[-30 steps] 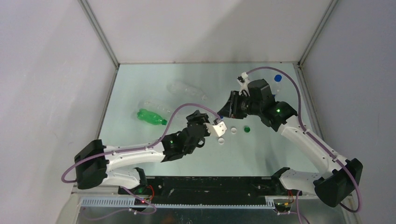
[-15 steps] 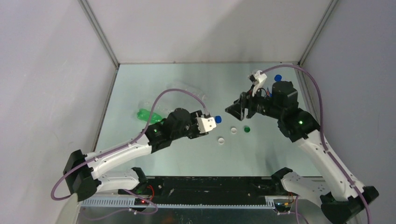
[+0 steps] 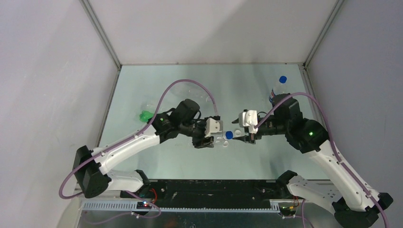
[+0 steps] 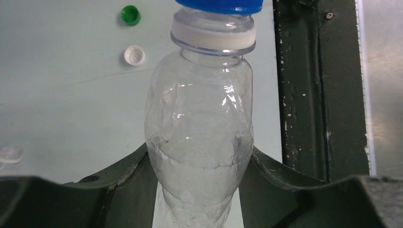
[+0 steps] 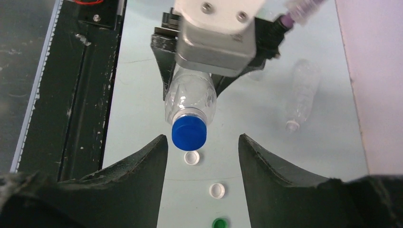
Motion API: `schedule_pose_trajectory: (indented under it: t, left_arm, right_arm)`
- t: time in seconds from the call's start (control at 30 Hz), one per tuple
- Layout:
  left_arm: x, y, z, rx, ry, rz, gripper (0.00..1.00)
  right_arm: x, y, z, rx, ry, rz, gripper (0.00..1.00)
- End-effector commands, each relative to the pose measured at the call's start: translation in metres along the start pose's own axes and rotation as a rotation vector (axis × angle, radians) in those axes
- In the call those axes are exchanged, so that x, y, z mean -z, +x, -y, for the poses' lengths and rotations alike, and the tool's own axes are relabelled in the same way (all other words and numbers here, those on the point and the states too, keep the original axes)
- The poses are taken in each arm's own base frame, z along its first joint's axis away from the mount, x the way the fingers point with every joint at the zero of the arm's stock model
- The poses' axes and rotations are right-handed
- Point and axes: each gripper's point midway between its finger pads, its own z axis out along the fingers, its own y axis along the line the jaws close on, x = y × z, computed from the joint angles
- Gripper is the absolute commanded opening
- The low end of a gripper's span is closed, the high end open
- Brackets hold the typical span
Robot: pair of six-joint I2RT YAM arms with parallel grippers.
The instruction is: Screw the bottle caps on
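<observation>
Near table centre in the top view, the left gripper (image 3: 209, 139) is clenched on a clear bottle (image 3: 219, 137) held roughly level. Its blue cap (image 3: 229, 135) points toward 3 o'clock at the right gripper (image 3: 246, 135), which faces it from just beside. A green bottle (image 3: 144, 115) lies on the table (image 3: 157, 161) at 9 o'clock of the left wrist. Toward 2 o'clock a labelled bottle (image 3: 273, 96) seems to stand upright, a second blue cap (image 3: 283, 79) on it. From the left wrist, the 2 fingers (image 4: 124, 176) press the clear bottle's lower body from 9 and 3 o'clock, and the blue cap sits on its neck at 12 o'clock. A green cap (image 4: 130, 14) and a white cap (image 4: 134, 55) lie at 11 o'clock, the neck of another clear bottle at 9 o'clock. From the right wrist, the right gripper is released, its fingers (image 5: 142, 166) spread wide. The blue cap sits in the gap at their tips, nearer the 9 o'clock finger; whether it touches, I cannot tell. Both white caps and the green cap lie toward 6 o'clock, and another clear bottle (image 5: 302, 90) lies at 2 o'clock.
</observation>
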Motion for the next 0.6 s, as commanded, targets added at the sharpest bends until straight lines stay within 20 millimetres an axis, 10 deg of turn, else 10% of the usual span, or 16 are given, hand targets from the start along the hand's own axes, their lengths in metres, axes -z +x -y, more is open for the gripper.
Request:
schedule_pose_trajectory:
  t: [0.0,0.57]
  left_arm:
    - [0.003,-0.016,0.009,-0.003,0.072,0.043,0.28]
    - [0.003,-0.024,0.008,-0.016,0.087,0.052,0.27]
  right_arm:
    - [-0.003,-0.009,-0.013,0.119,-0.082,0.036,0.58]
    - [-0.019,0.01,-0.023,0.099,-0.155,-0.036,0.48]
